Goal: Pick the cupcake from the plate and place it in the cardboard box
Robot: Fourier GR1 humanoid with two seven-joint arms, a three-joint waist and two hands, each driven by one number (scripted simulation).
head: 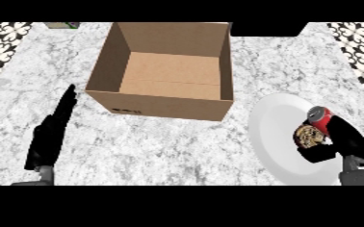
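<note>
Nearest the view's lower right, the right hand (334,144) sits over the white plate (277,125), its black fingers curled around the cupcake (308,135), which shows as a brown, crumbly top peeking out on the hand's left side. A red can (320,117) lies just beyond the cupcake, inside the hand's grip; whether it is over the plate or beside it cannot be told. The cupcake appears to be on or barely above the plate, so the lift seems not yet made.

At the lower left, the left hand (50,130) rests on the marble worktop (163,149) with fingers straight, holding nothing, pointing away towards the box.

Farther off, the cardboard box (167,74) stands open-topped, up and to the left of the cupcake, with bare worktop between it and the plate. The right hand is plainly the nearer to the cupcake, so the carry likely runs leftward and away, over the box's near right wall before lowering inside. The can, held in the same hand, moves with it.
</note>
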